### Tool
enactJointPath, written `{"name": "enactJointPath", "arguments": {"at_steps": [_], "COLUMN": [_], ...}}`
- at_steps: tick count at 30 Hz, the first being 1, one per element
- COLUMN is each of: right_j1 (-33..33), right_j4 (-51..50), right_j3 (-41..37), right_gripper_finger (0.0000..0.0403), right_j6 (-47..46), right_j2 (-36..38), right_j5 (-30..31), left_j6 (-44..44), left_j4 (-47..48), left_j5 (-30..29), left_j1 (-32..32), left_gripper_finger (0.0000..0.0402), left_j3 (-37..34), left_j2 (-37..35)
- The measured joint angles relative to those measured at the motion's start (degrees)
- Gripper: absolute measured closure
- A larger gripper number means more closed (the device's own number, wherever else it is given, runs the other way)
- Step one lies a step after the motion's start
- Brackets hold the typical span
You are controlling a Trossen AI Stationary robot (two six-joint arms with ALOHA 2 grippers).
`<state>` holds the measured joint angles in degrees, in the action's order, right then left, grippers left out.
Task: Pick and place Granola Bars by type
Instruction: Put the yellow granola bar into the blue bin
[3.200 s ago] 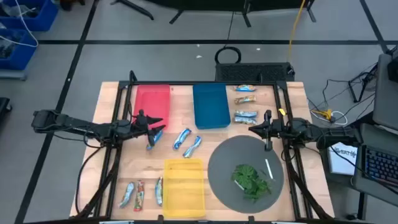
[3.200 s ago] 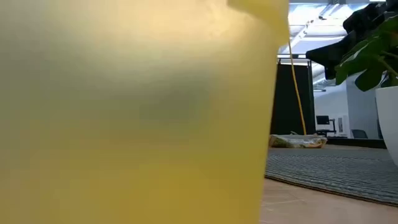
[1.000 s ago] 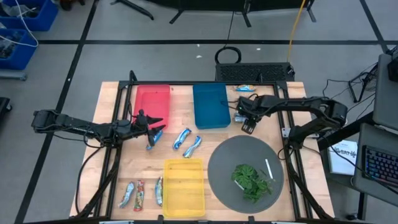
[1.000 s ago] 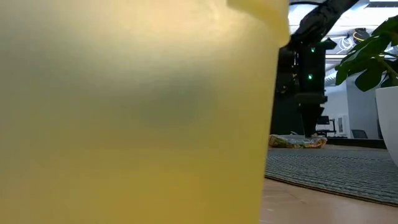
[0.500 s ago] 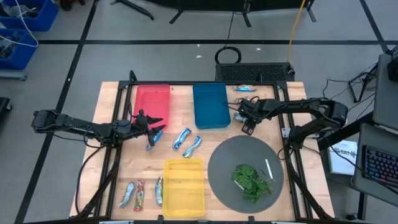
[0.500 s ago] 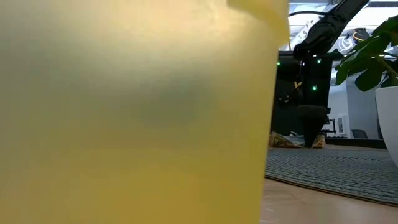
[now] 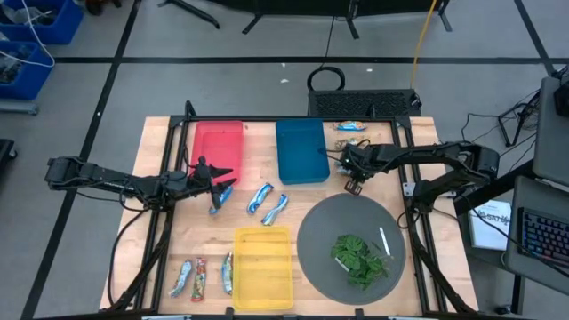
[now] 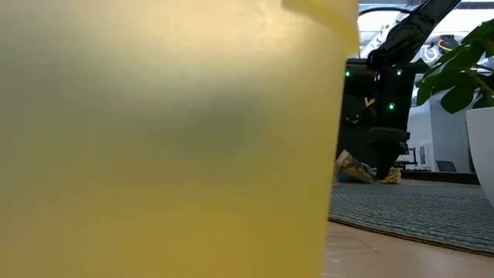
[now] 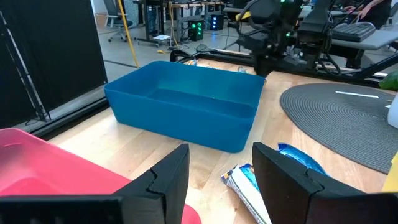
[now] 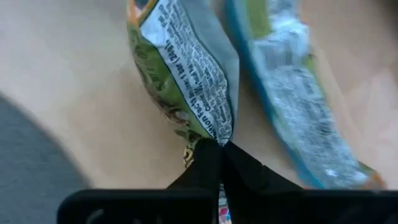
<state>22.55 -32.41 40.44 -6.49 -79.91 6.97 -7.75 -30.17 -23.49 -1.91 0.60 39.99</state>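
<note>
Just off the blue tray's (image 7: 300, 151) right side, the right gripper (image 10: 211, 152) pinches the crimped end of a granola bar (image 10: 186, 74); its white back panel carries the nutrition facts. A second bar (image 10: 292, 106) lies at the gripper's one o'clock. The left gripper (image 9: 217, 165) hovers spread by the red tray (image 7: 218, 147).

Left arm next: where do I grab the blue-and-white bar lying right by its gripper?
Probably across the blue-and-white bar's narrow middle, coming straight down: it lies flat on the table with both long sides free. The left gripper is open beside it. The right gripper pinches another bar by its end seam.
</note>
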Motion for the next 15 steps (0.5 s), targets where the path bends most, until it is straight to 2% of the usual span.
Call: {"name": "enactJointPath", "arguments": {"at_steps": [6,10,12,15], "right_j1": [-4.06,-6.51,-6.52,-4.53], "right_j4": [1.55,8.54,12.24,11.79], "right_j3": [1.42,4.52,6.97,14.09], "right_gripper_finger": [0.0403,0.0403,0.0403,0.0403], "right_j6": [-2.29,-2.52,-0.16,3.64], "right_j2": [8.93,14.34,14.73,10.96], "right_j5": [0.24,1.71,0.28,-1.93], "left_j6": [0.0,0.0,0.0,0.0], "left_j4": [-0.01,-0.02,-0.01,-0.01], "left_j5": [0.0,0.0,0.0,0.0], "left_j1": [0.02,0.02,0.0,0.0], "left_gripper_finger": [0.0222,0.0222,0.0222,0.0222], "left_j3": [0.0,0.0,0.0,0.0], "left_j2": [0.01,0.0,0.01,0.01]}}
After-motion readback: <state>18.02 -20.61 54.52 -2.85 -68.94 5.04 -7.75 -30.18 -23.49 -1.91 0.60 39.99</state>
